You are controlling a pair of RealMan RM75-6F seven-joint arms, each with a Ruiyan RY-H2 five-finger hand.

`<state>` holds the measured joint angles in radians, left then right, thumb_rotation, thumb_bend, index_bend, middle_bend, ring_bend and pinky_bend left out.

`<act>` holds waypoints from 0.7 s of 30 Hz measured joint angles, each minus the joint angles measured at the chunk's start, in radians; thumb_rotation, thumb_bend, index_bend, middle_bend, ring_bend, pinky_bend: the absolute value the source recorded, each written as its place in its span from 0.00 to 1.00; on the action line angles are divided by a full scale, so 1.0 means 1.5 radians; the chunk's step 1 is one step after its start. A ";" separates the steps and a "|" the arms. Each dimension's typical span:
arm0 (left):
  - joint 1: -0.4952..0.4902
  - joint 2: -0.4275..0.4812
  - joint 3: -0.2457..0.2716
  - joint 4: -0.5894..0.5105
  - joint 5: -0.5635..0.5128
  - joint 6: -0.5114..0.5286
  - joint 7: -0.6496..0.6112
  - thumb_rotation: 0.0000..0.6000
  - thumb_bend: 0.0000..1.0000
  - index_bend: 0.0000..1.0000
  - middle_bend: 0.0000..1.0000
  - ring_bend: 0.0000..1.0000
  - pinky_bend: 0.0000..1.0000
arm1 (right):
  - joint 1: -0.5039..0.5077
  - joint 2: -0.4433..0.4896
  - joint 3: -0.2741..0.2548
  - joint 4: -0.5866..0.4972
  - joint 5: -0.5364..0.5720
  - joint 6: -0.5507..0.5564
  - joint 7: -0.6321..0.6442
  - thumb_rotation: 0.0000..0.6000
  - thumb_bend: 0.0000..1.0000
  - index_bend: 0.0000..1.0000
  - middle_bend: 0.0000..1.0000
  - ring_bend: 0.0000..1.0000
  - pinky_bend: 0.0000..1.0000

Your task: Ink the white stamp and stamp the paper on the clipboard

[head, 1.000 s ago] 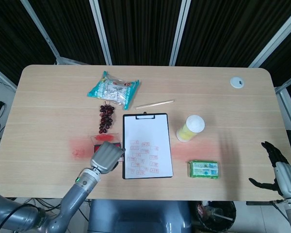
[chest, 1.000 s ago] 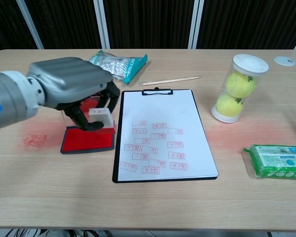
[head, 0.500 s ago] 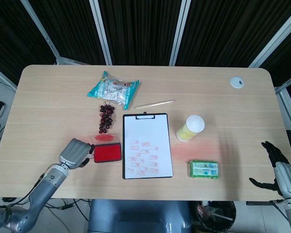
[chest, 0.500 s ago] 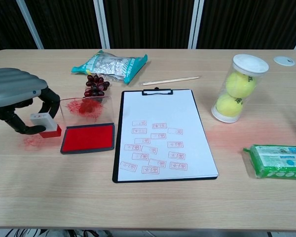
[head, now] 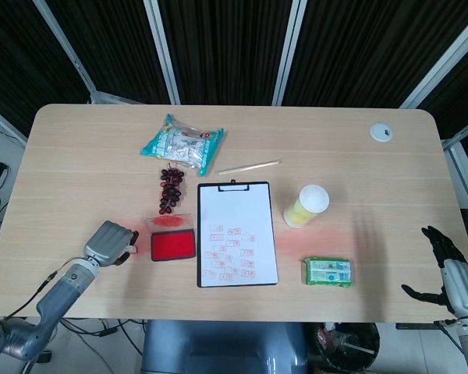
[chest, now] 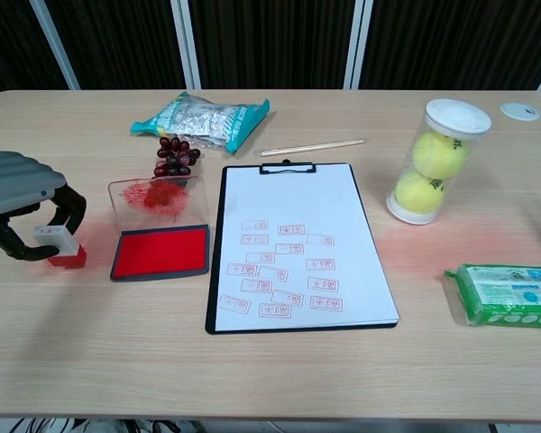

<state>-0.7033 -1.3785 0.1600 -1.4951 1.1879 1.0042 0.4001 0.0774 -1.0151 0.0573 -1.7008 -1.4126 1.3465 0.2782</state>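
My left hand (chest: 20,191) (head: 109,241) grips the white stamp (chest: 56,241), whose red base touches the table on a red smear left of the ink pad (chest: 160,252) (head: 172,245). The pad lies open, its clear lid (chest: 158,196) standing behind it. Right of the pad is the black clipboard (chest: 287,168) (head: 233,186); its paper (chest: 293,203) (head: 234,206) carries several red prints on the lower half. My right hand (head: 444,265) hangs off the table's right front corner, fingers spread, holding nothing. The chest view does not show it.
Dark grapes (chest: 173,158) and a snack bag (chest: 203,117) lie behind the pad. A chopstick (chest: 311,147) lies above the clipboard. A tennis-ball tube (chest: 435,158) stands to the right, a green packet (chest: 505,294) in front of it, a white cap (chest: 519,111) far right.
My left hand has carried the stamp leftward from over the ink pad and lowered it onto the table left of the pad. The right hand has not moved.
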 measured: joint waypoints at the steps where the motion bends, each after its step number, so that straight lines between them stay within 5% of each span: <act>1: 0.002 -0.001 -0.001 0.005 0.000 -0.004 -0.003 1.00 0.47 0.71 0.76 0.95 1.00 | 0.000 0.000 0.000 0.000 0.000 0.000 0.000 1.00 0.18 0.07 0.00 0.00 0.13; 21: 0.023 -0.007 -0.030 0.030 0.027 -0.035 -0.018 1.00 0.42 0.63 0.69 0.95 1.00 | -0.001 0.000 0.000 -0.001 0.000 0.001 -0.005 1.00 0.18 0.07 0.00 0.00 0.13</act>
<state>-0.6690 -1.3893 0.1146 -1.4500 1.2285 0.9514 0.3735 0.0760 -1.0157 0.0569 -1.7020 -1.4120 1.3477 0.2713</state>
